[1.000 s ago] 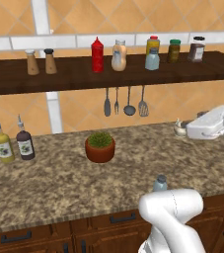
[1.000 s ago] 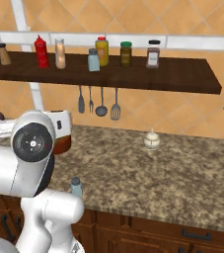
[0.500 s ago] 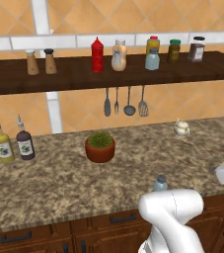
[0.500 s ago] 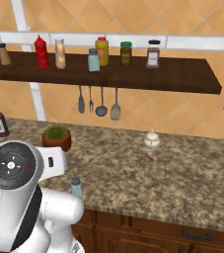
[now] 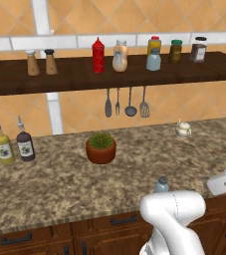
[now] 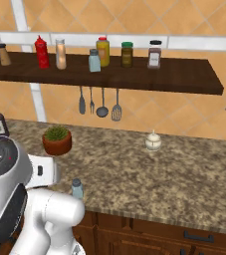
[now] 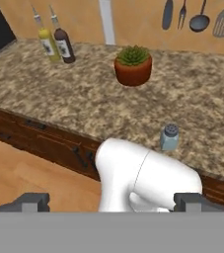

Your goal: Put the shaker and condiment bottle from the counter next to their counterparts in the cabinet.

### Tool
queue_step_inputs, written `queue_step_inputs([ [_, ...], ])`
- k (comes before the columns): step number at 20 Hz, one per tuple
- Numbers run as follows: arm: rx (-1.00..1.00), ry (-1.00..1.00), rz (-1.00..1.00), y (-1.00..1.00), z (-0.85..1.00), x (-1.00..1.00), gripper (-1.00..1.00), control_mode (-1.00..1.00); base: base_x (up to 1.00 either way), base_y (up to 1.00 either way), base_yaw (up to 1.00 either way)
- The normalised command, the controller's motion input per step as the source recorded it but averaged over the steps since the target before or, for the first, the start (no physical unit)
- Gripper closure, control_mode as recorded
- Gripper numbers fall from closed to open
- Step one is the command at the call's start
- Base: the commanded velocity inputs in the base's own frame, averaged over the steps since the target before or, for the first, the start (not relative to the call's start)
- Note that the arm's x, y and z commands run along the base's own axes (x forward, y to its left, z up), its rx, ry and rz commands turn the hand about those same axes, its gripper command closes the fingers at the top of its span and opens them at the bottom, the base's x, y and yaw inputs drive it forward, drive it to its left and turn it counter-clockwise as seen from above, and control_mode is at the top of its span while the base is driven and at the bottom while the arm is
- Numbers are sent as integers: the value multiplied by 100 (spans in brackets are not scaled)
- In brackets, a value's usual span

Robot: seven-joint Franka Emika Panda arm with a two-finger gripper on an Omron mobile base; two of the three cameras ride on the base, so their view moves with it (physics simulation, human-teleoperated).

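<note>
The shaker (image 7: 169,137) stands near the surface's (image 5: 59,184) front edge. The base views show the condiment bottle (image 5: 119,56) on the cabinet (image 5: 74,79) beside the red bottle (image 5: 98,55). The hand view shows the end effector (image 7: 111,201) spread wide, empty, well back from the shaker.

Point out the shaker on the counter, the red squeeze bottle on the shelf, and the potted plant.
shaker (image 7: 169,138), hand view, on its translucent body.
red squeeze bottle (image 5: 98,57), left base view, on its red body.
potted plant (image 6: 57,143), right base view, on its brown pot.
</note>
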Motion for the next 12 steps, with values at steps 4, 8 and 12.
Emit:
queue_step_inputs([
  [4, -5, 30, -21, 44, -45, 24, -100, -100, 0, 0, 0],
  [8, -1, 14, 0, 8, -29, 5, -100, -100, 0, 0, 0],
  [12, 0, 35, -3, 0, -63, 38, -100, -100, 0, 0, 0],
])
